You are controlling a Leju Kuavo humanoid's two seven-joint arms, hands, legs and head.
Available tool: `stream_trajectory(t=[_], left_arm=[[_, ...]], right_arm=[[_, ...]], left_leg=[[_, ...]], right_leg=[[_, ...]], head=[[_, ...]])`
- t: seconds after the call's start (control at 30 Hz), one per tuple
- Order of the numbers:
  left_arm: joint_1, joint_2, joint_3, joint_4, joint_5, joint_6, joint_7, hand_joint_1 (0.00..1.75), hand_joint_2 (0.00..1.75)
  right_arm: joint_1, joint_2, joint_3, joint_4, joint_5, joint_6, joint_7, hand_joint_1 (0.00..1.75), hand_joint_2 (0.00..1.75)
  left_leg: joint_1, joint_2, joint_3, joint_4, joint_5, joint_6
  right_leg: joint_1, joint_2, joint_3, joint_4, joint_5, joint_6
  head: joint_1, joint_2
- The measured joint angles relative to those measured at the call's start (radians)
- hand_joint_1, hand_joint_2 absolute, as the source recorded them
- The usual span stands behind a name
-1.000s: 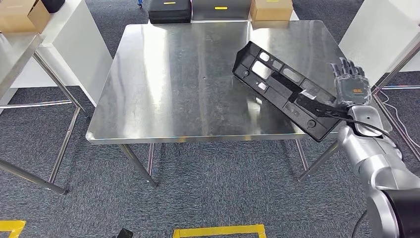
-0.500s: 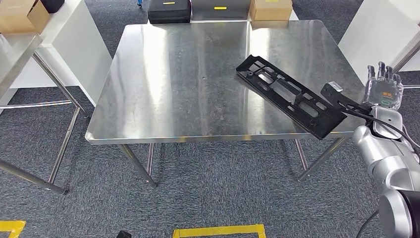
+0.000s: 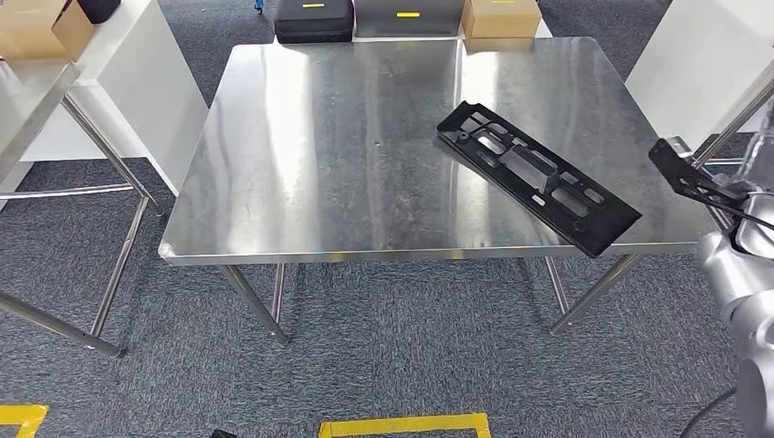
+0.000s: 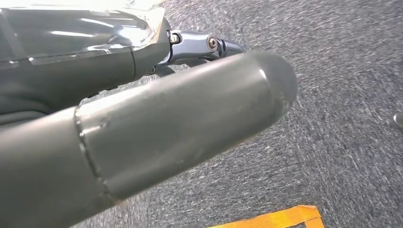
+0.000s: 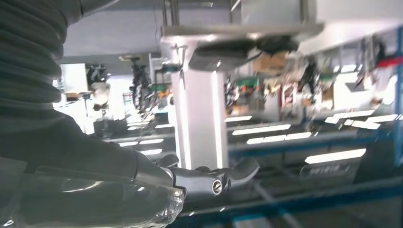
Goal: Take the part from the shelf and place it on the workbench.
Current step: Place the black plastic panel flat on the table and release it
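Left hand (image 4: 142,133) hangs over grey carpet, thumb filling the shot, grip impossible to judge; the black part (image 3: 535,175) lies flat on the steel workbench (image 3: 319,155), near its right front corner; right hand (image 5: 142,185) off beside the bench, fingers extended, holding nothing

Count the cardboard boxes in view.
2: one cardboard box on a white surface beyond the workbench; another on the white shelf, far left. Others may be hidden.

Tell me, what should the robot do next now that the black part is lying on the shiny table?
Probably just draw the right hand back to its side. The black part lies flat on the workbench with nothing holding it, though one end reaches the near edge. The right hand looks empty.
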Motion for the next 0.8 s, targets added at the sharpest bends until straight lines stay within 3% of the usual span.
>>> stream_trajectory(t=[0.07, 0.2, 0.3, 0.4, 0.5, 0.63, 0.7, 0.8], left_arm=[[0.002, -0.003, 0.008, 0.000, 0.002, 0.000, -0.001, 0.00, 0.00], [0.003, -0.008, 0.018, 0.000, 0.004, 0.000, -0.003, 0.00, 0.00], [0.005, -0.015, 0.029, 0.000, 0.013, 0.004, -0.010, 0.00, 0.00], [0.010, -0.024, 0.047, 0.000, 0.026, 0.014, -0.019, 0.00, 0.00], [0.012, -0.032, 0.065, 0.000, 0.034, 0.020, -0.026, 0.00, 0.00], [0.016, -0.043, 0.083, 0.000, 0.034, 0.023, -0.028, 0.00, 0.00], [0.017, -0.048, 0.089, 0.000, 0.034, 0.020, -0.030, 0.00, 0.00], [0.018, -0.055, 0.097, 0.000, 0.034, 0.009, -0.031, 0.00, 0.00]], right_arm=[[0.017, -0.024, -0.011, 0.000, -0.003, -0.028, -0.002, 0.00, 1.75], [0.066, -0.060, -0.034, -0.015, -0.006, -0.038, 0.009, 0.00, 0.00], [0.182, -0.089, -0.113, -0.113, -0.003, -0.041, -0.009, 0.00, 0.00], [0.361, -0.068, -0.326, -0.281, 0.034, -0.041, -0.151, 0.00, 0.00], [0.510, 0.025, -0.647, -0.460, 0.057, -0.041, -0.409, 0.00, 0.00], [0.604, 0.182, -1.045, -0.616, 0.042, -0.041, -0.739, 0.00, 0.00], [0.636, 0.259, -1.200, -0.663, 0.035, -0.041, -0.827, 0.00, 0.00], [0.694, 0.363, -1.334, -0.716, 0.017, -0.041, -0.815, 0.00, 0.00]], left_leg=[[0.000, 0.000, 0.000, 0.000, 0.000, 0.001], [-0.001, 0.000, 0.001, 0.000, -0.001, 0.002], [0.000, -0.005, 0.001, 0.000, -0.001, 0.002], [0.001, -0.010, -0.001, 0.000, -0.002, 0.004], [0.001, -0.013, -0.002, 0.000, -0.004, 0.005], [0.002, -0.013, -0.001, 0.000, -0.004, 0.005], [0.002, -0.012, 0.000, 0.000, -0.004, 0.004], [0.002, -0.011, 0.000, -0.001, -0.005, 0.004]], right_leg=[[0.000, 0.000, 0.000, 0.000, 0.000, 0.000], [0.000, 0.000, 0.001, 0.000, 0.000, 0.000], [0.001, -0.005, 0.003, -0.001, -0.001, 0.000], [0.003, -0.009, 0.005, -0.001, -0.002, 0.002], [0.003, -0.010, 0.005, -0.002, -0.004, 0.002], [0.003, -0.012, 0.004, -0.002, -0.005, 0.001], [0.004, -0.011, 0.004, -0.002, -0.005, 0.000], [0.004, -0.010, 0.004, -0.002, -0.006, 0.000]], head=[[0.000, 0.000], [0.000, 0.000], [0.000, 0.000], [0.000, 0.000], [0.000, 0.000], [0.000, 0.000], [0.000, 0.000], [0.000, 0.000]])
